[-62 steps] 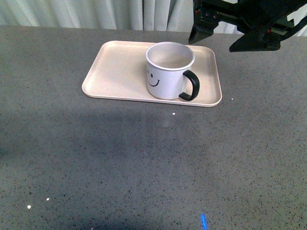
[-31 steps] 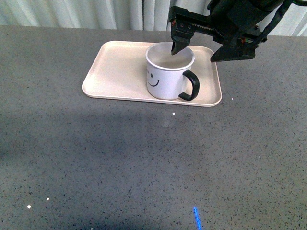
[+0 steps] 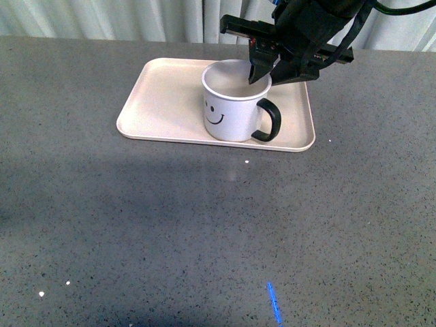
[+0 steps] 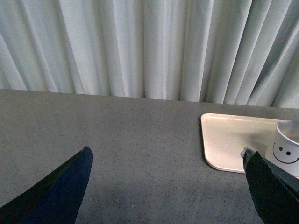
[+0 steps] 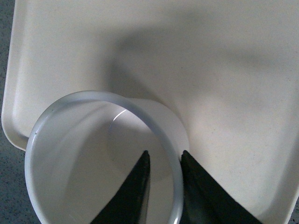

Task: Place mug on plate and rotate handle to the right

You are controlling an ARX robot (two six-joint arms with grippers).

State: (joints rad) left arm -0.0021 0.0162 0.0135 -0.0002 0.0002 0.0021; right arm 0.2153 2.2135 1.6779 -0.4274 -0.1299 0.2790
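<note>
Left claw [image 4: 170,189] hangs over bare counter [image 3: 170,225] with its two dark fingers [image 4: 60,186] spread wide and nothing between them. It is well apart from the plate [image 3: 163,102], which shows off to one side in its wrist view.

On the near part of the grey speckled counter lie a short blue streak [image 3: 272,301] and a few white specks. Farther back sits the plate, flat on the counter with its long side across the front view.

The mug [image 3: 228,119] stands upright on the right half of the plate, close to the near rim. Its smiley face [image 3: 216,114] is turned toward the front and a little left. The handle [image 3: 267,120] juts out to the right and slightly toward the camera, over the plate's surface.

Above the mug's far right edge, the right claw [image 3: 263,78] reaches down from its black arm. The right wrist view shows it closed to a narrow grip on the mug's wall: one finger [image 5: 135,191] is inside the cup, the other [image 5: 201,196] is outside, and the white rim runs between them. The mug's base rests on the plate. Its inside looks empty.

Behind the counter's far edge hangs a pale pleated curtain [image 3: 136,20].
</note>
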